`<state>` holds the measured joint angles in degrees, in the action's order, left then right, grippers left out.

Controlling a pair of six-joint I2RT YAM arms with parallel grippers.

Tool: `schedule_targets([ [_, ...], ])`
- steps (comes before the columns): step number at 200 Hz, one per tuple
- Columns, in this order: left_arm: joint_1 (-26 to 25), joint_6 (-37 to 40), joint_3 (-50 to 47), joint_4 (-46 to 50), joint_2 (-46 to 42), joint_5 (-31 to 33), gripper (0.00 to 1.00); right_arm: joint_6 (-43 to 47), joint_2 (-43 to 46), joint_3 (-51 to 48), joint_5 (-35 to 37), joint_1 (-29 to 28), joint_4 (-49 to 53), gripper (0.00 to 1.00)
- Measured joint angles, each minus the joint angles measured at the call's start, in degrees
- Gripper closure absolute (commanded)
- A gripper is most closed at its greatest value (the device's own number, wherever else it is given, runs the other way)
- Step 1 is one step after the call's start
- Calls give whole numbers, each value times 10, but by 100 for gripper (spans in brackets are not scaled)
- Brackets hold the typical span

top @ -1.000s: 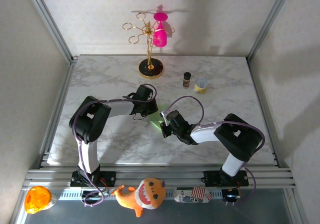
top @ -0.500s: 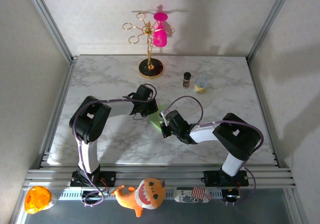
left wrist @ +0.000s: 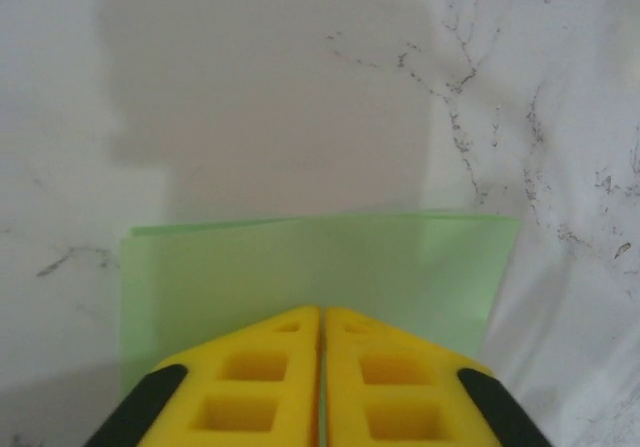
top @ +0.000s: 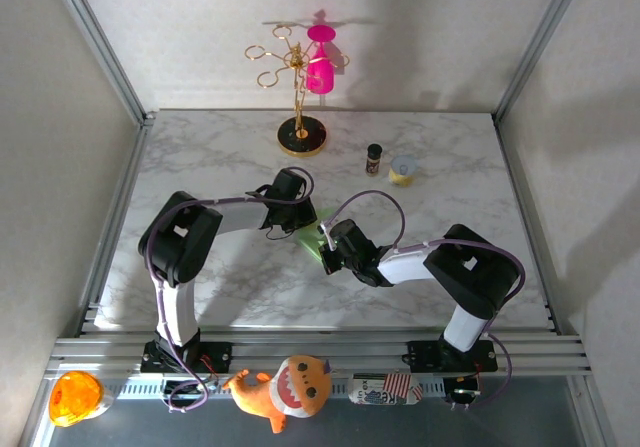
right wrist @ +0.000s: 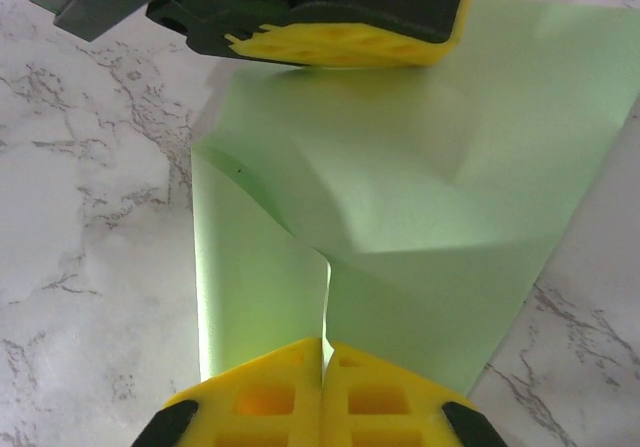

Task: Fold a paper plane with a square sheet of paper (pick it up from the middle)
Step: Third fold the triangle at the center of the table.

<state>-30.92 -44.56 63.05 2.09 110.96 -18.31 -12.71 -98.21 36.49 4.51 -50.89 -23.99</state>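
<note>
- The right gripper (right wrist: 323,352) has its yellow jaws closed, pinching a raised fold of the thin pale green paper sheet (right wrist: 420,167).
- The left gripper (left wrist: 320,319) has its jaws nearly closed just over the sheet.
- The sheet is buckled between them, over the white marble table (right wrist: 80,167).

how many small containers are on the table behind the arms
2. A small dark bottle stands near the back of the table, right of the gold stand; a yellow-white cup sits just right of it. Covered tabletop could hide more.
</note>
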Motion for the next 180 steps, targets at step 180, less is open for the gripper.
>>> schedule_targets([
  [180, -33, -197, -229, -182, -158, -68, 90, 0, 0, 0, -2, 0, 0, 95],
])
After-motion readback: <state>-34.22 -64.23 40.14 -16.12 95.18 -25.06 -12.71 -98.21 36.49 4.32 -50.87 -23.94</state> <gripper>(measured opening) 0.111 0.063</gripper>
